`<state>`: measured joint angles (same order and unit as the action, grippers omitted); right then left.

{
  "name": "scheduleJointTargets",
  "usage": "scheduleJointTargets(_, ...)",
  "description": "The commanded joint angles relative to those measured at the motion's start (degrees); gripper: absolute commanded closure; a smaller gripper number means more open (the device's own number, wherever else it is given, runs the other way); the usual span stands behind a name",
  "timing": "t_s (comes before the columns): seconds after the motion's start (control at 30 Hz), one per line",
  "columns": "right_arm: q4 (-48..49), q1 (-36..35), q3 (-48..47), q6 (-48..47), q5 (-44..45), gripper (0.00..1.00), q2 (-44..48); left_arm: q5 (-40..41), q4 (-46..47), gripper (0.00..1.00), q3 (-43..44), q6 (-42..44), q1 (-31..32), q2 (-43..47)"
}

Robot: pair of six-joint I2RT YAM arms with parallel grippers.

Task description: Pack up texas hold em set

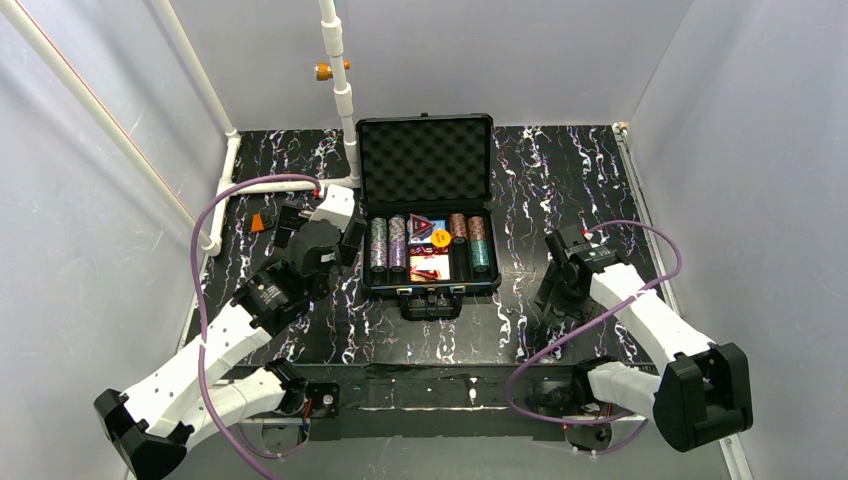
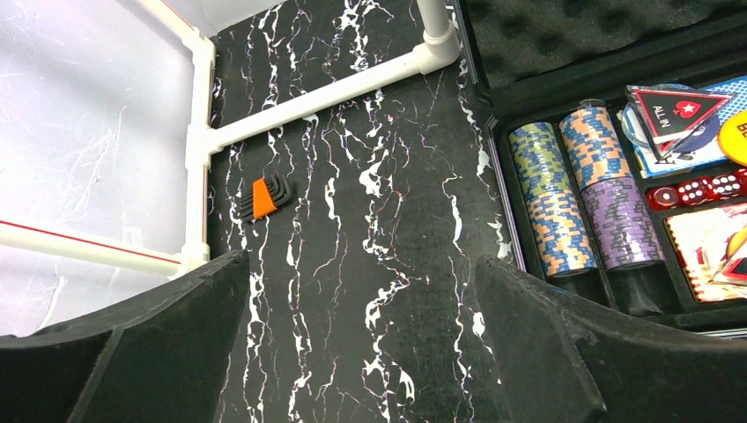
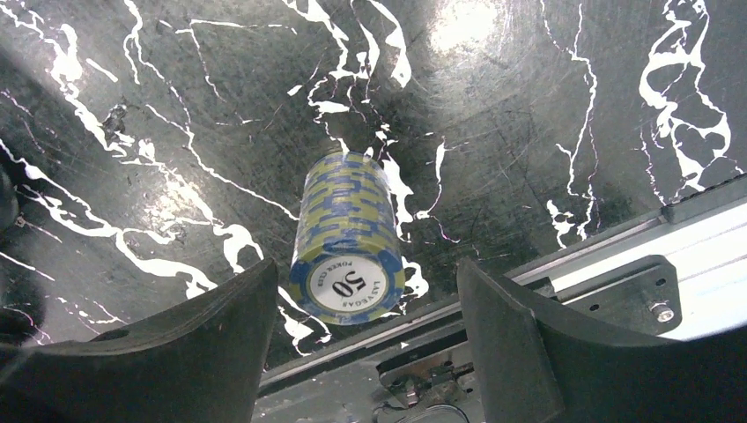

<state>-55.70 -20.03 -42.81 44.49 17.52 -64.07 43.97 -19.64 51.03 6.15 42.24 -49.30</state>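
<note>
The texas hold em set's black case (image 1: 428,215) lies open at the middle back, its foam-lined lid (image 1: 426,160) upright. In the tray are rows of chips (image 2: 564,198), cards and an orange disc (image 1: 440,237). Red dice (image 2: 705,188) show in the left wrist view. One stack of blue-and-yellow chips (image 3: 348,242) stands upright on the table right of the case. My right gripper (image 3: 366,273) is open, a finger on each side of the stack with gaps. My left gripper (image 2: 361,260) is open over bare table just left of the case.
An orange-handled hex key set (image 2: 264,196) lies at the back left near the white pipe frame (image 2: 308,101). A metal rail and bracket (image 3: 617,264) run along the near table edge just beyond the chip stack. White walls enclose the table on three sides.
</note>
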Motion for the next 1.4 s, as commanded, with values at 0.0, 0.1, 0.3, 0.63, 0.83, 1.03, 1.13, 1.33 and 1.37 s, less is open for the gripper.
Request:
scheduleJointTargets(0.0,2.17,1.79,0.69,-1.78,-0.8,0.21,0.67,0.13,0.71,0.01,-0.75,-0.4,0.28,0.26)
scheduleJointTargets(0.1,2.38,2.31,0.71,-2.43,-1.03,0.24,0.38,0.15,0.69,0.01,-0.75,-0.28,0.27,0.08)
scheduleJointTargets(0.3,2.53,2.52,0.79,-2.96,-1.17,0.29,0.38,0.25,0.7,0.01,-0.74,-0.2,0.26,-0.03)
scheduleJointTargets(0.63,4.22,2.56,0.97,-2.83,-2.48,0.43,-0.23,0.25,0.65,0.01,-0.75,-0.22,0.3,0.08)
scheduleJointTargets(0.83,5.19,2.46,0.59,-2.92,-3.08,0.59,-0.79,-0.08,0.74,0.01,-0.84,-0.1,0.3,-0.09)
scheduleJointTargets(1.03,5.41,2.54,-2.34,-3.54,-4.92,0.79,-0.06,-5.69,1.27,0.01,-1.7,-0.15,0.28,0.31)
scheduleJointTargets(1.13,5.39,2.53,-5.18,-4.37,-6.46,0.83,-0.27,-10.42,1.62,0.01,-1.84,-0.61,0.29,-0.41)
scheduleJointTargets(1.33,3.32,2.54,-14.12,-6.39,-8.3,0.87,-1.37,-29.24,8.23,0.01,-5.32,-0.75,0.23,1.38)
scheduleJointTargets(1.37,3.32,2.49,-15.31,-6.64,-8.9,0.87,-1.14,-33.28,10.16,0.01,-6.34,-0.46,0.25,1.8)
